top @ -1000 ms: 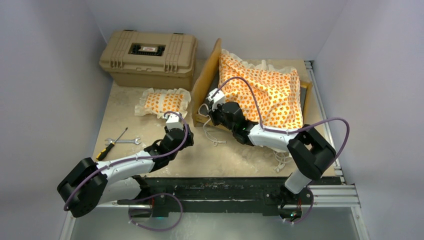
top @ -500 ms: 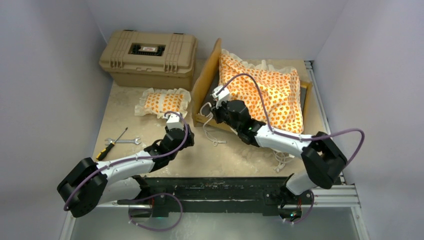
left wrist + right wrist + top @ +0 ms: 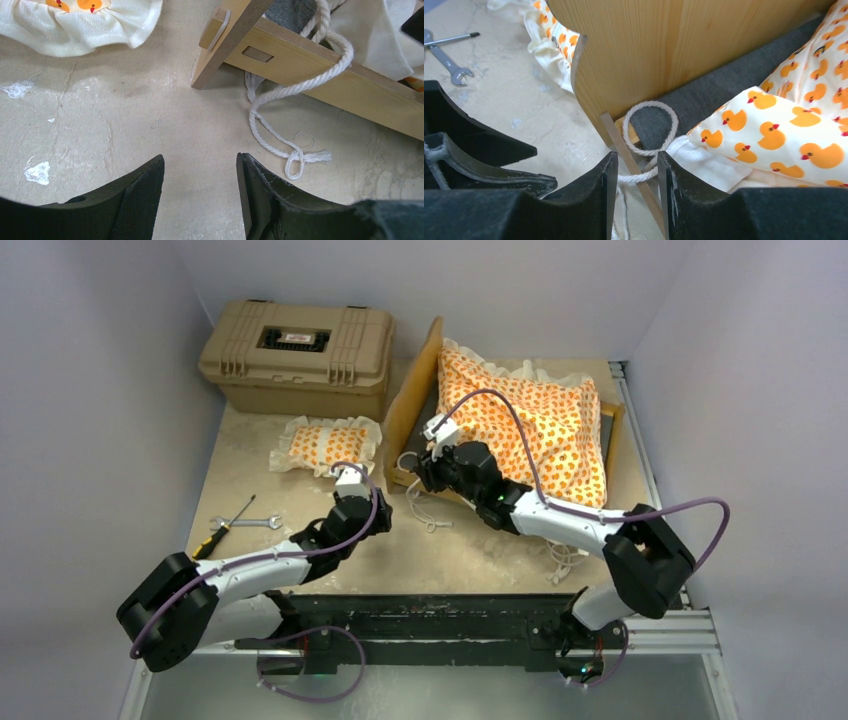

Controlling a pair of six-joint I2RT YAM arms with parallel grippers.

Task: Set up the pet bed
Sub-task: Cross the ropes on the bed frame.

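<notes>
The light-wood pet bed frame (image 3: 410, 415) stands at the back right, with the duck-patterned mattress cushion (image 3: 530, 420) bunched up in it over the grey base (image 3: 724, 85). The matching pillow (image 3: 325, 445) lies on the table left of the frame. My right gripper (image 3: 425, 472) is at the frame's near-left corner. Its jaws (image 3: 637, 160) stand slightly apart, astride the thin rail edge and a white rope (image 3: 649, 107). My left gripper (image 3: 365, 495) is open and empty (image 3: 200, 162) above bare table, short of the frame corner (image 3: 225, 40) and the rope's end (image 3: 295, 160).
A tan hard case (image 3: 295, 355) stands at the back left. A screwdriver (image 3: 222, 530) and a wrench (image 3: 245, 523) lie at the left. More rope (image 3: 562, 560) lies near the right arm. A metal rail (image 3: 650, 480) runs along the table's right side.
My right gripper has shifted along the frame's near-left corner and lies slightly higher than half a second ago. My left gripper has stayed in place.
</notes>
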